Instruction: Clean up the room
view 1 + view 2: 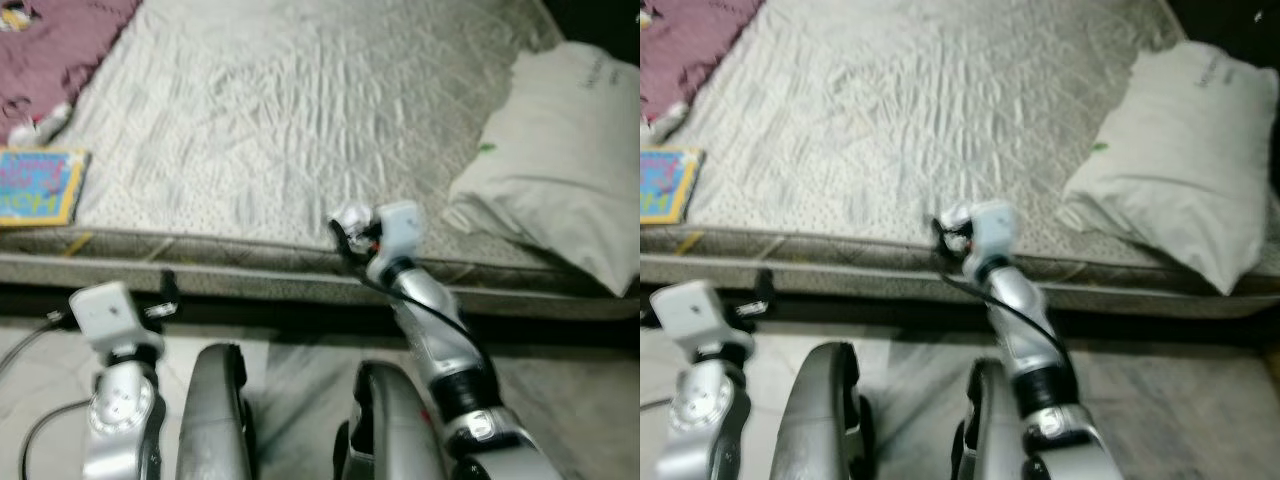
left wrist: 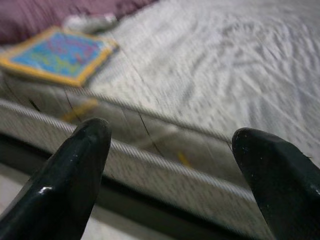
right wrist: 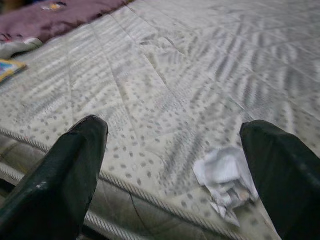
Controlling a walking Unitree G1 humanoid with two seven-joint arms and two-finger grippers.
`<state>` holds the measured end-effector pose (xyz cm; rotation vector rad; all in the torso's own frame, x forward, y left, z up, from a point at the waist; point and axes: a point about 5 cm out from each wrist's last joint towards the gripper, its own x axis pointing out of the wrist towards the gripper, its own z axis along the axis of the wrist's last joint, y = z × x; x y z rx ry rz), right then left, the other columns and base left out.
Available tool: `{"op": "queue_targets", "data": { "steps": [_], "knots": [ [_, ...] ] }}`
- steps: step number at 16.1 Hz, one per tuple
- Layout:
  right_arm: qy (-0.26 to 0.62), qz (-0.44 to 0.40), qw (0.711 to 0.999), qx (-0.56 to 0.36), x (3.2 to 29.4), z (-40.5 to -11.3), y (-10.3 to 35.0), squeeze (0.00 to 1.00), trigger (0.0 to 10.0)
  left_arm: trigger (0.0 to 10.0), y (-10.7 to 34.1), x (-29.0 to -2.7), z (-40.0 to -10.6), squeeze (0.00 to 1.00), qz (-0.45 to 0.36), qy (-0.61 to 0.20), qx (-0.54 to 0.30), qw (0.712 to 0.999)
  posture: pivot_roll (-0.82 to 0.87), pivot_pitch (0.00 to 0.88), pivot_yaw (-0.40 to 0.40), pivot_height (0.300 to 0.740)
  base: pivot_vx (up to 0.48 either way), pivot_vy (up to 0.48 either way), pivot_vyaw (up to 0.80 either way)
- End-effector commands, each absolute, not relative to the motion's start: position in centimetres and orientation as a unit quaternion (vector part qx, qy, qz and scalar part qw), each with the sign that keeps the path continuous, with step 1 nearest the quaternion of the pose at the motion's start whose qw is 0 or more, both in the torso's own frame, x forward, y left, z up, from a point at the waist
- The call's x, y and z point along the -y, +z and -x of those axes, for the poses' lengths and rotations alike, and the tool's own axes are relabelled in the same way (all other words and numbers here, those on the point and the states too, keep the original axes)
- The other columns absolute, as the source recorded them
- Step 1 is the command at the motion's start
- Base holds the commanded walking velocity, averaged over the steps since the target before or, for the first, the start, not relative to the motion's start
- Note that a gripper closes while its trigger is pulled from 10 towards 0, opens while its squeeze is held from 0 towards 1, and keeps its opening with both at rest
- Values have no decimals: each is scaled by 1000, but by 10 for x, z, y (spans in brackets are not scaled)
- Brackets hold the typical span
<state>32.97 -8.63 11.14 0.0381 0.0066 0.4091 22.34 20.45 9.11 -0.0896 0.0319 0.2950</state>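
Note:
A crumpled white paper (image 3: 222,175) lies on the pale quilted mattress (image 1: 280,110), close to its front edge. My right gripper (image 3: 173,127) is open just above that edge, the paper sitting low between its fingers and nearer one of them, with no contact visible. A colourful yellow-edged book (image 1: 40,185) lies on the mattress at the far left. My left gripper (image 2: 170,132) is open and holds nothing; it is raised above mattress height in front of the bed, facing the book (image 2: 60,55) from a distance.
A white pillow (image 1: 560,170) rests on the right side of the bed. A purple blanket (image 1: 60,50) covers the back left corner. Pale floor (image 1: 300,370) lies between my legs and the bed frame.

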Motion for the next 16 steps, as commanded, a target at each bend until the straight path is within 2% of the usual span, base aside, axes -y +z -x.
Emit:
{"op": "queue_targets", "data": {
  "steps": [1, 5, 7, 11, 16],
  "knots": [
    [182, -16, 983, -18, 102, -328, 103, 0, 10000, 10000, 91, -196, -223, 0, 55, 131, -17, 990, -27, 210, -79, 592, 304, 0, 0],
    [180, -19, 983, -19, 102, -329, 103, 0, 10000, 10000, 91, -195, -224, 0, 56, 129, -19, 990, -27, 211, -78, 592, 284, 0, 0],
    [178, -18, 984, -18, 102, -329, 103, 0, 10000, 10000, 92, -193, -225, 0, 60, 120, -16, 991, -28, 211, -76, 592, 0, 0, 0],
    [176, -20, 984, -18, 103, -330, 103, 0, 10000, 10000, 91, -191, -226, 0, 54, 111, -23, 992, -28, 209, -75, 592, 430, 0, 0],
    [172, -17, 985, -18, 104, -332, 103, 0, 10000, 10000, 89, -191, -225, 0, 59, 113, -25, 992, -22, 204, -78, 592, 0, 0, 0]
  ]
}}
